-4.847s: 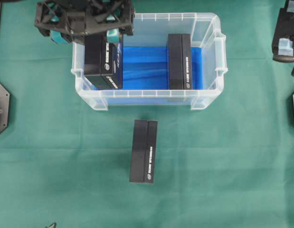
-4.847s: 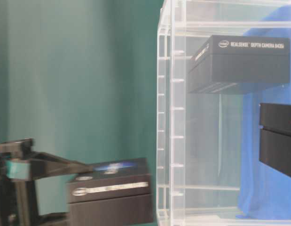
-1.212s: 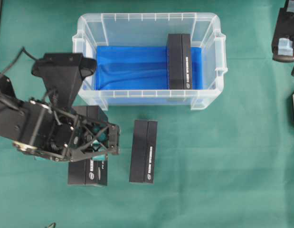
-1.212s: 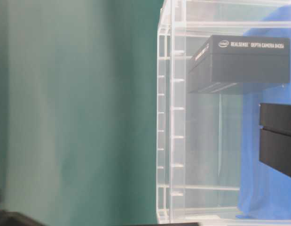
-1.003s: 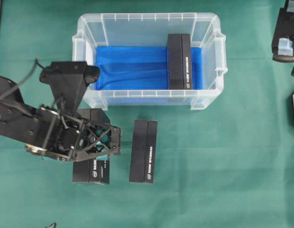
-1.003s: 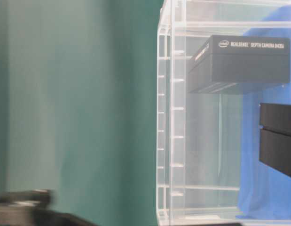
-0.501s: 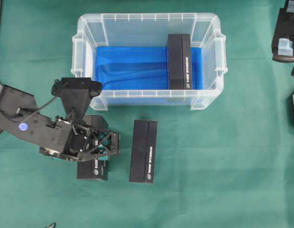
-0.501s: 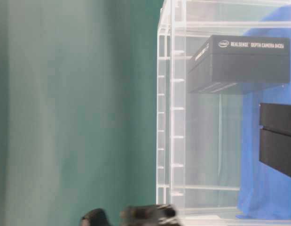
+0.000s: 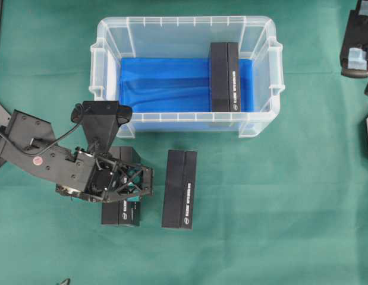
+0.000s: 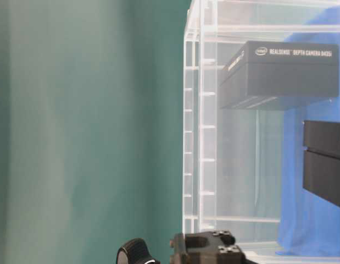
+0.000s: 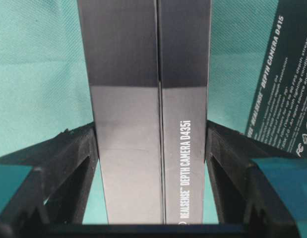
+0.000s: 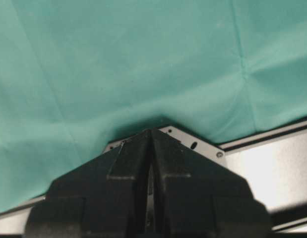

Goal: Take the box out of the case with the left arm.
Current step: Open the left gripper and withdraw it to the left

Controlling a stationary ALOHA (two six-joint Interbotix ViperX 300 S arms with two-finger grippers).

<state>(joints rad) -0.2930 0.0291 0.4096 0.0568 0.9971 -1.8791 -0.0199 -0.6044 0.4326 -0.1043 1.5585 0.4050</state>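
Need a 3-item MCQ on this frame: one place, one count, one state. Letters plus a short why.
1. Where is the box in the left pincer?
A. inside the case
B. over the cloth in front of the case
C. on top of the other box

2. How many black boxes show in the overhead view?
A. two
B. three
C. four

3. The right pincer is
A. shut, holding nothing
B. shut on a box
C. wide open

Answers:
1 B: the overhead view shows it outside the case, beside the box on the cloth.
2 B: one in the case, two outside.
3 A: the right wrist view shows its fingers pressed together over bare cloth.
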